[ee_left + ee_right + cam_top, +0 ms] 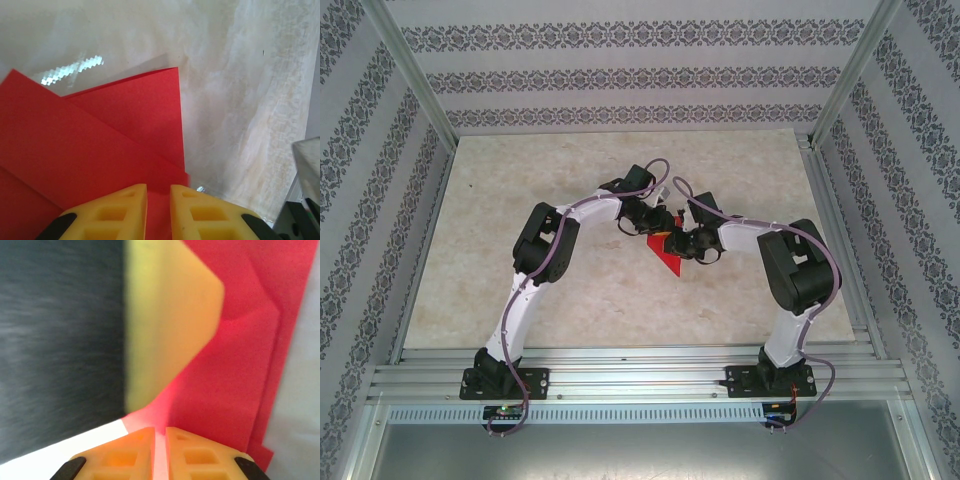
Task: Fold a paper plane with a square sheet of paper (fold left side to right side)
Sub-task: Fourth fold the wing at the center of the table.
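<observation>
The sheet of paper (667, 260) is bright red, folded into layers with diagonal creases, and sits between the two grippers near the middle of the table. In the left wrist view the sheet of paper (100, 135) spreads out from my left gripper (159, 186), whose yellow fingers are partly open at its near edge. My right gripper (160, 429) is slightly open over the sheet of paper (235, 380). A blurred yellow finger of the left gripper (170, 315) stands close in front of it. From above, the left gripper (658, 222) and right gripper (680, 243) almost touch.
The pale marbled table top (488, 240) stretches around the paper. Aluminium frame posts (415, 75) and patterned walls enclose it on three sides. A metal rail (640, 375) at the near edge carries both arm bases.
</observation>
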{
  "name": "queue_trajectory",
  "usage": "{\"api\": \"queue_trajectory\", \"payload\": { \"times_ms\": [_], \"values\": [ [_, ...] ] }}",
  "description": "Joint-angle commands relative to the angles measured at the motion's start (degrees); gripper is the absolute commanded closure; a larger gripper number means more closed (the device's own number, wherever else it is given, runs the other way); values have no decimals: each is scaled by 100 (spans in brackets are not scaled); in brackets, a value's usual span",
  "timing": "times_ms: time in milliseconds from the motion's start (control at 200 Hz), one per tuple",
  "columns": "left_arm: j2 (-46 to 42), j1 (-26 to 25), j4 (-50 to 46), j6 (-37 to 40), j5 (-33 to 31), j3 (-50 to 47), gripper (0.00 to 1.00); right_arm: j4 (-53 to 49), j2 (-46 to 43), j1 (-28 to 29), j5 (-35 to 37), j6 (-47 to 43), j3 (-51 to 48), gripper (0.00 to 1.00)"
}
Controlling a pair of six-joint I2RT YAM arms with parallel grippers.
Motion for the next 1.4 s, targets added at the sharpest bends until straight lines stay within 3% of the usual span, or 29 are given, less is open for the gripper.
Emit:
{"api": "queue_trajectory", "payload": {
  "times_ms": [0,744,1104,1259,1394],
  "values": [
    [182,100,-162,55,-710,-215,79,-172,6,17,247,-139,-241,85],
    [209,179,-237,81,-815,-213,79,-1446,-1395,238,-20,-148,-1848,85],
    [68,177,-158,72,-627,-196,78,-1468,-2103,-310,-280,-292,-1069,80],
    [68,175,-151,51,-614,-194,78,-559,-1756,-174,-419,-17,-644,81],
    [60,171,-158,48,-639,-228,78,-356,-1072,142,-92,-63,-64,81]
  ]
}}
